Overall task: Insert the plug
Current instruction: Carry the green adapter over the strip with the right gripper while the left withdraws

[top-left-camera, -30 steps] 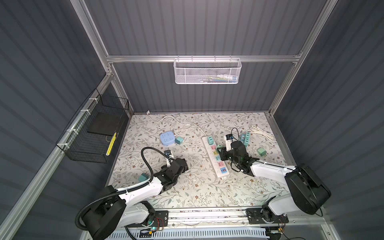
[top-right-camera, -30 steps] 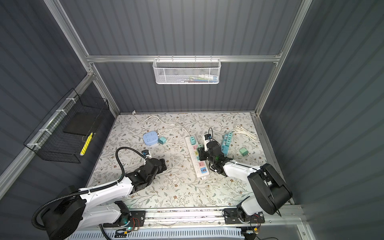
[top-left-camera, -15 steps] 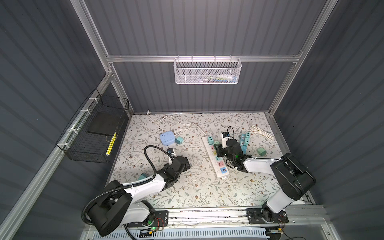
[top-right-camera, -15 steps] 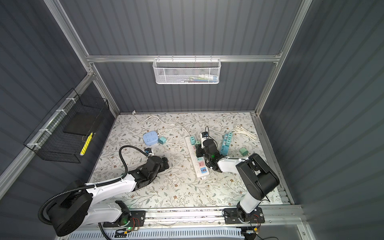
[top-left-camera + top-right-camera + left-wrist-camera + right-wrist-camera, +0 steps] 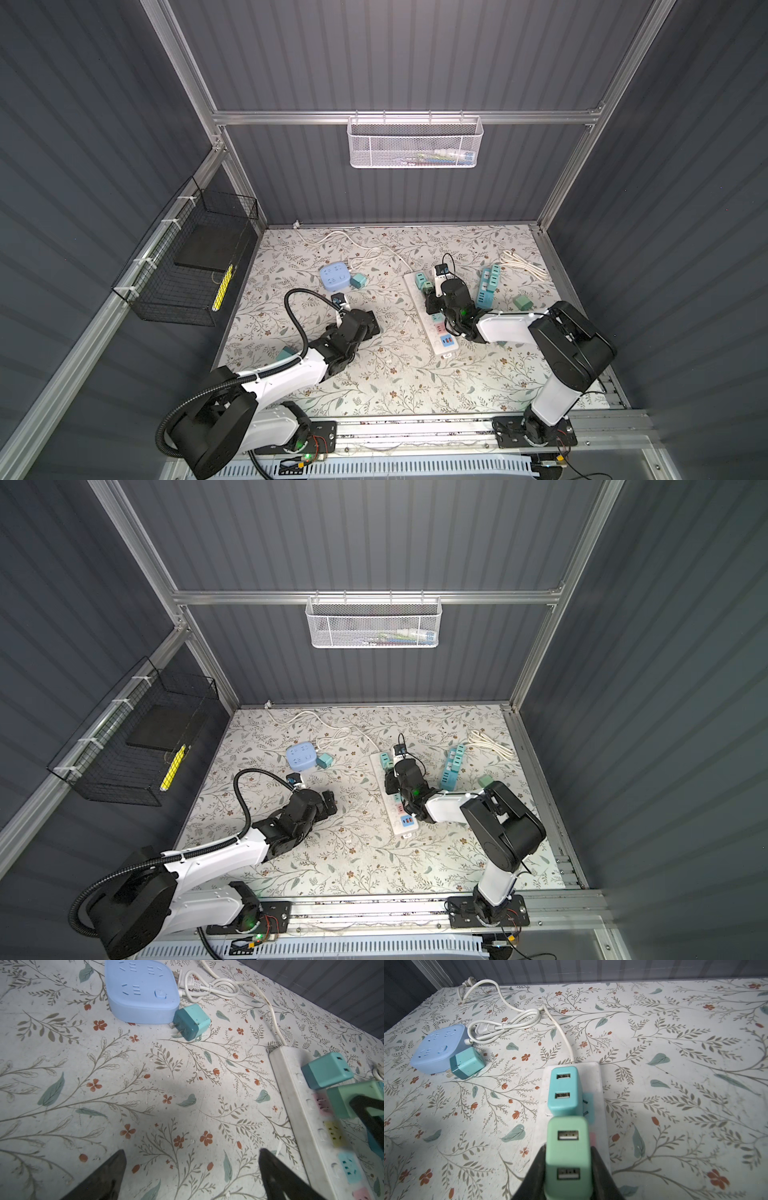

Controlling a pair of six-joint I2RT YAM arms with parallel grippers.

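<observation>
Mint-green plug (image 5: 566, 1126) is pinched by right gripper (image 5: 568, 1169) over power strip (image 5: 593, 1076), beside a teal plug (image 5: 563, 1088). Insertion judged in hand; next, prongs must be aligned w/ slots & pressed straight down. Left gripper (image 5: 192, 1155) is spread, empty, beside strip.

1. The green plug (image 5: 568, 1157) sits clamped in the right gripper (image 5: 568, 1148), but its prongs are tucked under its own body. Can't tell if they're seated in the power strip (image 5: 598, 1076) or not.
2. In both top views the gripper's black bulk covers most of that plug.
3. In the left wrist view the strip and plug both run out of frame.
4. The stuff in the white mesh basket (image 5: 415, 143) on the far wall is just a blurry smear of colours.
5. The teal block (image 5: 286, 354), near left, is half hidden behind the left arm (image 5: 291, 374).
6. The yellow thing (image 5: 222, 286) in the black wire basket (image 5: 166, 291) is too small to identify.
</observation>
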